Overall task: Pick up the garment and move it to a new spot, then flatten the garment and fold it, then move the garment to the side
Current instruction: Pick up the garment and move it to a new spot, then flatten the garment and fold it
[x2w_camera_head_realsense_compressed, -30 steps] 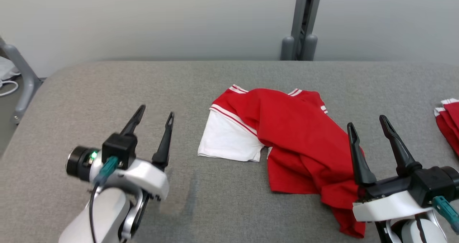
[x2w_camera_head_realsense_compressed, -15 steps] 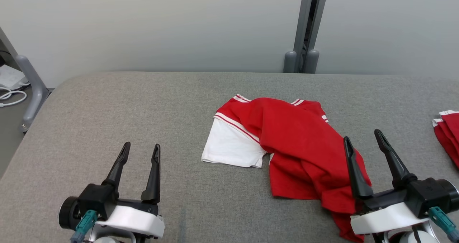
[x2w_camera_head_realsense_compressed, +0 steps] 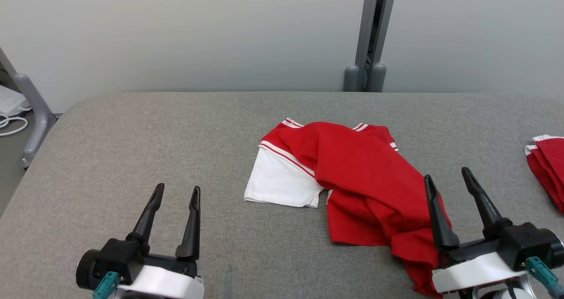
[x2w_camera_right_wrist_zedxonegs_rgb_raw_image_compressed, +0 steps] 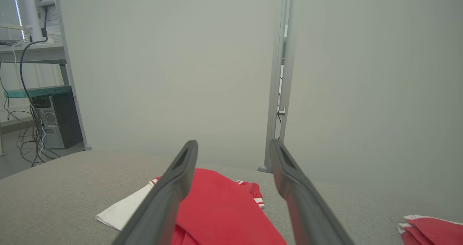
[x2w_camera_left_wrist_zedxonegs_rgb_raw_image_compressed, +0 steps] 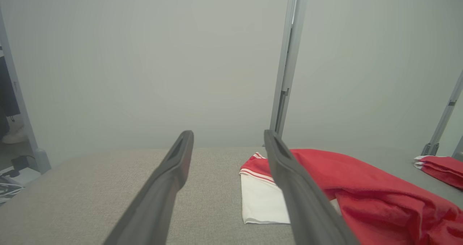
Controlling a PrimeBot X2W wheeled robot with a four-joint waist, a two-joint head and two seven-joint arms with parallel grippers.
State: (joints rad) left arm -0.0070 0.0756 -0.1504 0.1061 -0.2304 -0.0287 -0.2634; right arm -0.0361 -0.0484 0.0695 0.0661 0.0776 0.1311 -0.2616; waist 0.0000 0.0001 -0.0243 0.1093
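Tabletop (x2w_camera_head_realsense_compressed: 132, 136) was grey woven cloth, wide, rounded at the far corners. Garment (x2w_camera_head_realsense_compressed: 352, 171) lay crumpled right of centre: soft red knit with white striped trim, a flat white panel showing at its left side, folds bunched toward the near right. Its long axis ran diagonally, far-left to near-right, the tail trailing toward the table's near edge. Folded red pile (x2w_camera_head_realsense_compressed: 546, 166) sat well apart at the right edge. Right gripper (x2w_camera_head_realsense_compressed: 446, 174) hovered at that tail, fingers spread wide, nothing between them; in the head view its left finger overlapped the red cloth. Left gripper (x2w_camera_head_realsense_compressed: 178, 187), likewise spread and empty, stood well apart to the garment's left. Judged the right arm nearer for the pick.
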